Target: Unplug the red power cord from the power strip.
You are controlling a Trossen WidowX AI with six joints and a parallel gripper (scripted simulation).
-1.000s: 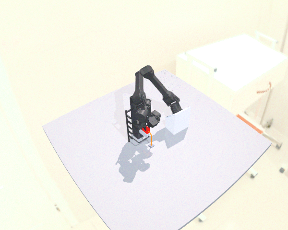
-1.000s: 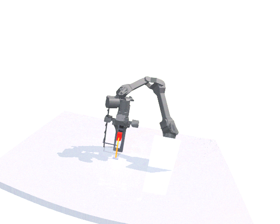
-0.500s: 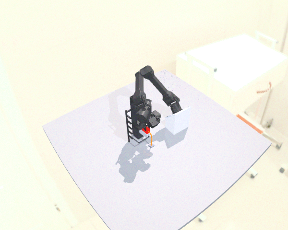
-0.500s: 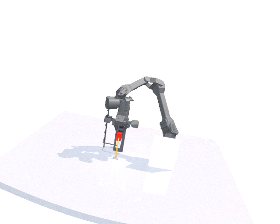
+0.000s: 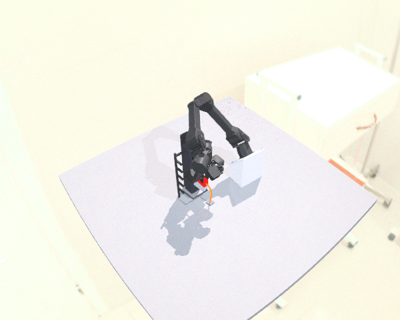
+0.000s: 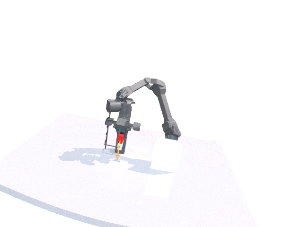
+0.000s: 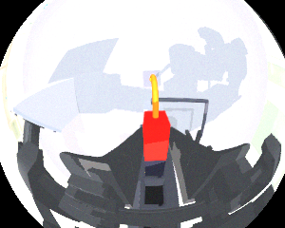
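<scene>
Arm [image 5: 212,110]: dark, bent in an arch, base at the far side of the table [image 5: 124,207], wrist reaching down near the table's centre.

Gripper [image 6: 121,141]: pointing down over the plug; closed tight, jaws narrow and clamped on the red plug, one jaw on each flank.

Fingers: dark wedges seen from the wrist, on both sides of the plug, at 9 and 3 o'clock of it.

Plug [image 7: 156,136]: red block, upright, centred between the jaws; in the top view [image 5: 203,183] just below the wrist housing; in the exterior view [image 6: 120,138] framed by the dark jaws.

Cord [image 5: 209,195]: orange, thin, leaving the plug's far end and curving down toward 5 o'clock to a small pale foot on the table; from the wrist [image 7: 154,94] running up toward 12 o'clock.

Power strip [image 5: 193,193]: dark, a tall upright column behind the plug; whether the plug is seated in it or lifted off, cannot tell.

Rack [image 5: 178,173]: dark ladder-like frame, upright, just beside the strip at 9 o'clock of the gripper.

White panel [image 5: 247,167]: upright board at 3 o'clock of the gripper, apart from it, in front of the arm's base.

Cart [image 5: 323,89]: white, off the table at 2 o'clock.
</scene>
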